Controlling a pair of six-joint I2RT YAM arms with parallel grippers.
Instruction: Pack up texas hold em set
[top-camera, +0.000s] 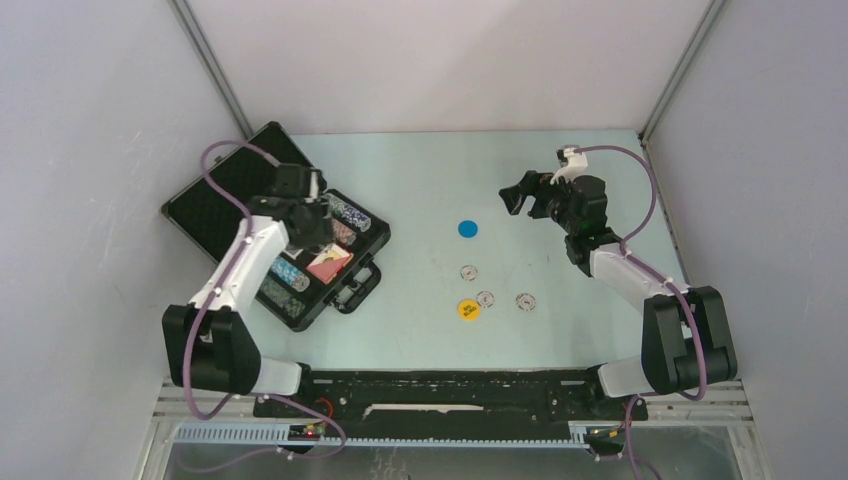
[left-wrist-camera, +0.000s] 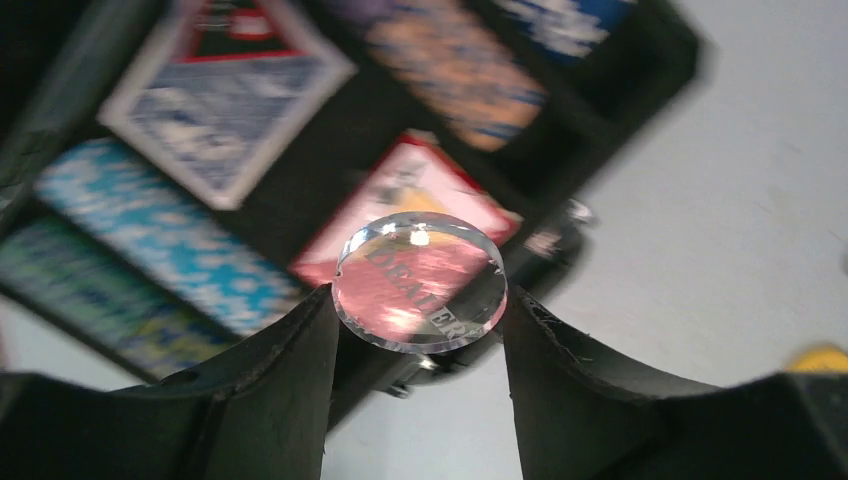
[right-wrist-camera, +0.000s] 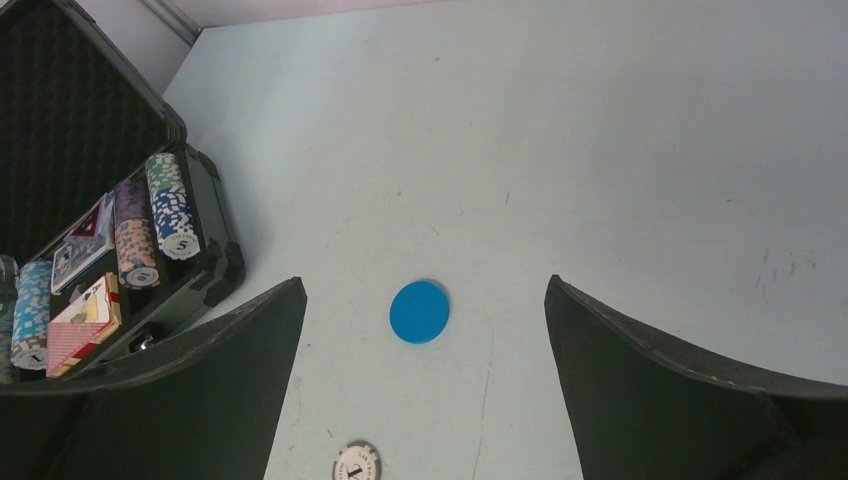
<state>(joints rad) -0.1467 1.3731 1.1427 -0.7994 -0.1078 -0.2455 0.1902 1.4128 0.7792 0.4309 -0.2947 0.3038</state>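
Note:
The black briefcase (top-camera: 215, 205) lies open at the left, with chip rows (top-camera: 348, 213) and a red card deck (top-camera: 329, 263) in its foam tray. My left gripper (top-camera: 310, 228) hangs over the tray, shut on a clear round "DEALER" disc (left-wrist-camera: 420, 283), held by its edges above the red deck (left-wrist-camera: 400, 205). My right gripper (top-camera: 520, 195) is open and empty. In the right wrist view a blue disc (right-wrist-camera: 419, 311) lies beyond it on the table, seen in the gap between its fingers. The triangular marker is in the tray, on the white-edged card deck.
Loose on the table are the blue disc (top-camera: 467, 228), a yellow disc (top-camera: 468, 309) and three white chips (top-camera: 467, 272) (top-camera: 486, 298) (top-camera: 525, 301). The briefcase handle (top-camera: 358, 290) points toward the middle. Grey walls close in the left, right and back.

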